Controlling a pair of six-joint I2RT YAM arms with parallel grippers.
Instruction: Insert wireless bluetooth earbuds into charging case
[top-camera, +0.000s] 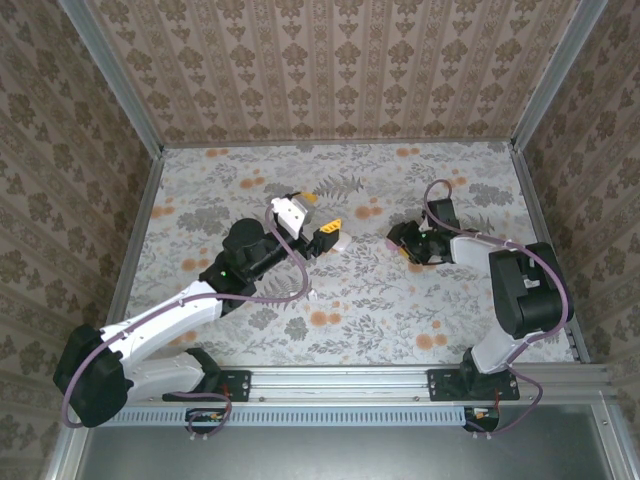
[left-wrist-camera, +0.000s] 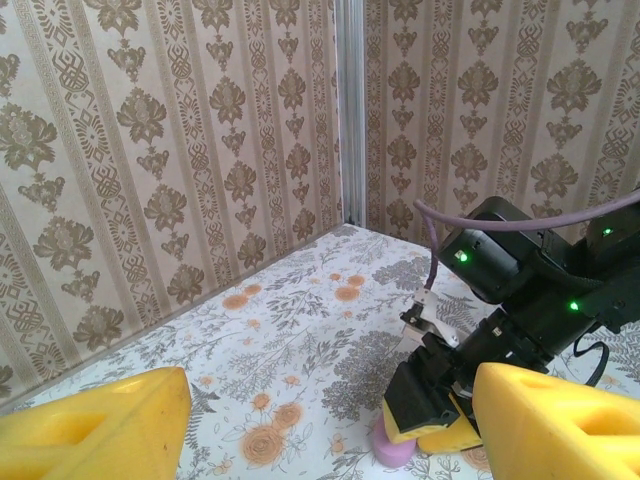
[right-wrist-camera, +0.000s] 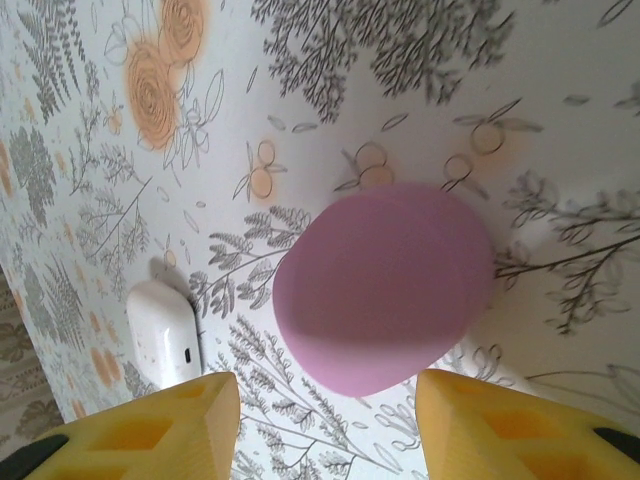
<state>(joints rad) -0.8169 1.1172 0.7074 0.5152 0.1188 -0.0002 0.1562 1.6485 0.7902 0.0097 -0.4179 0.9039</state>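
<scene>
Barely started: left tool (left-wrist-camera: 330, 410) and right tool (right-wrist-camera: 325, 392) gape empty, charging case (right-wrist-camera: 165, 335) apparently shut at lower left, earbuds not yet inserted.

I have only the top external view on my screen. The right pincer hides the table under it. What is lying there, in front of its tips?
Observer: A magenta oval lump lies on the table, just ahead of the right pincer.
Operator: Is the pincer closed on this lump?
Observer: No. Its yellow fingers stand apart, and the lump sits in front of them, not clamped between them.
Operator: The charging case is too small for me to see well. Is it open?
Observer: In the right wrist view the charging case lies beside the lump, apart from it. It looks shut: I see its white shell and no magenta inside.
</scene>
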